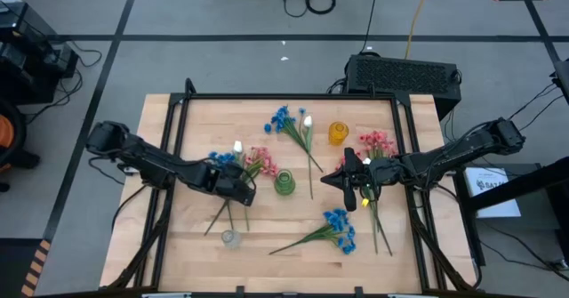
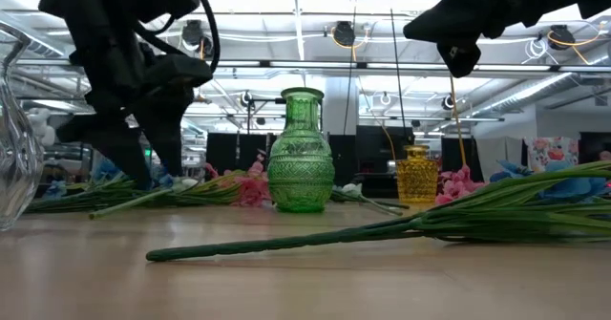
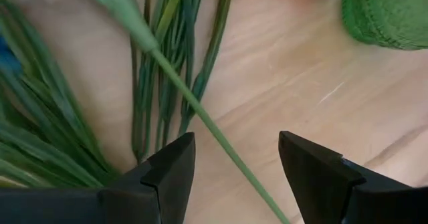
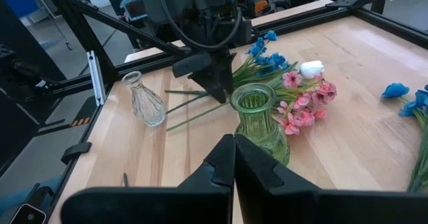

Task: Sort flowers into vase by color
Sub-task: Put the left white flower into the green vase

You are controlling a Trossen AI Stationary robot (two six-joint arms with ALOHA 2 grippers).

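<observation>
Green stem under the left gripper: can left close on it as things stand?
Probably yes. The left gripper is open with its fingers either side of the green stem, nothing between them. Neighbouring stems lie close to one finger and might get caught.

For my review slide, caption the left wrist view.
Open left end effector straddles a green flower stem lying on the table, green vase nearby.

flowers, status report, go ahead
Left gripper open, fingers astride a green stem on the table. Right gripper shut, empty, near green vase. All vases empty. Nothing blocking.

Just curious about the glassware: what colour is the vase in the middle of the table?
The middle vase is green, with a textured pattern; the low view shows it best.
</observation>
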